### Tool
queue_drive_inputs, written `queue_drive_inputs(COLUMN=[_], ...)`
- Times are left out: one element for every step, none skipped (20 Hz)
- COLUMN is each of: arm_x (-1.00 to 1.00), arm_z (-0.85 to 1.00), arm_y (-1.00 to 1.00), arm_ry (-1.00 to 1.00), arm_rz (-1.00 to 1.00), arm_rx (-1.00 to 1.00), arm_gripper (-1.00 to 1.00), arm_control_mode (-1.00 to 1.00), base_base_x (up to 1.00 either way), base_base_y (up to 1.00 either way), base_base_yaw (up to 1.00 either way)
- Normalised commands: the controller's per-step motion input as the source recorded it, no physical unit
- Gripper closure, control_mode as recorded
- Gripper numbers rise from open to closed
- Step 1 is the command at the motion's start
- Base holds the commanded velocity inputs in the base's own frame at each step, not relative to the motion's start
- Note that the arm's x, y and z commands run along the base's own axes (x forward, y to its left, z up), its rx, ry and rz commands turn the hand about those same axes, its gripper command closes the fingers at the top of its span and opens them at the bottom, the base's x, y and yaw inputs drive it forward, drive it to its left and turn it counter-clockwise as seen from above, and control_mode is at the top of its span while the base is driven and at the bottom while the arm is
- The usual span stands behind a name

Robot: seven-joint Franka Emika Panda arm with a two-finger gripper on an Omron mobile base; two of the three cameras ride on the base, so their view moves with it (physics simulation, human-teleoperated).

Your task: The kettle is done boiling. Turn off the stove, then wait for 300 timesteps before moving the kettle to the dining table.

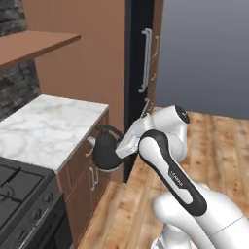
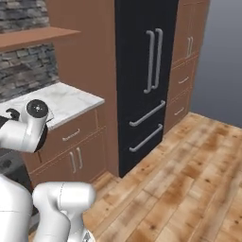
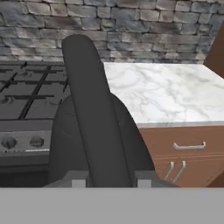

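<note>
The kettle (image 1: 107, 153) is off the stove (image 1: 22, 194) and in the air, hanging in front of the brown cabinet fronts (image 1: 85, 172) below the edge of the marble desk (image 1: 48, 126), clear of both. The tool (image 3: 107, 180) is closed on the kettle's thin arched handle: in the hand view the dark handle (image 3: 89, 109) runs straight up between the 2 fingertips (image 3: 78, 179), with the black body bulging behind it. In the left base view the white arm (image 1: 170, 175) reaches across to the kettle's handle side, and the kettle hangs slightly tilted.

Judging from this, the knob and the waiting steps are behind, though the knobs (image 3: 22, 142) in the hand view are too small to read. The step in hand is the carry: the kettle is lifted and has to travel to the dining table.

The next move calls for turning away from the stove and desk, over the wooden floor (image 2: 189, 179), and driving the base toward the table. The grip on a thin handle lets the kettle swing, so the carry should stay smooth and level. The kettle also needs to keep clear of the cabinet fronts and of the tall black fridge (image 2: 144, 80) just beside them while the arm swings out.
</note>
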Motion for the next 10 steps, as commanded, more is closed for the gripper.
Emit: queue_drive_inputs(arm_x=[0.00,0.00,0.00,0.00,0.00,0.00,0.00,0.00,0.00,0.00], arm_z=[0.00,0.00,0.00,0.00,0.00,0.00,0.00,0.00,0.00,0.00], arm_y=[0.00,0.00,0.00,0.00,0.00,0.00,0.00,0.00,0.00,0.00], arm_ry=[0.00,0.00,0.00,0.00,0.00,0.00,0.00,0.00,0.00,0.00], arm_rz=[0.00,0.00,0.00,0.00,0.00,0.00,0.00,0.00,0.00,0.00], arm_rx=[0.00,0.00,0.00,0.00,0.00,0.00,0.00,0.00,0.00,0.00], arm_gripper=[1.00,1.00,1.00,1.00,1.00,1.00,1.00,1.00,1.00,1.00], arm_control_mode=[1.00,1.00,1.00,1.00,1.00,1.00,1.00,1.00,1.00,1.00], base_base_x=[0.04,0.03,0.00,0.02,0.00,0.04,0.00,0.00,0.00,0.00], base_base_y=[0.22,0.22,0.14,0.19,0.13,0.20,0.16,0.17,0.13,0.17], base_base_yaw=[-0.49,-0.49,-0.48,-0.48,-0.47,-0.48,-0.47,-0.47,-0.46,-0.46])
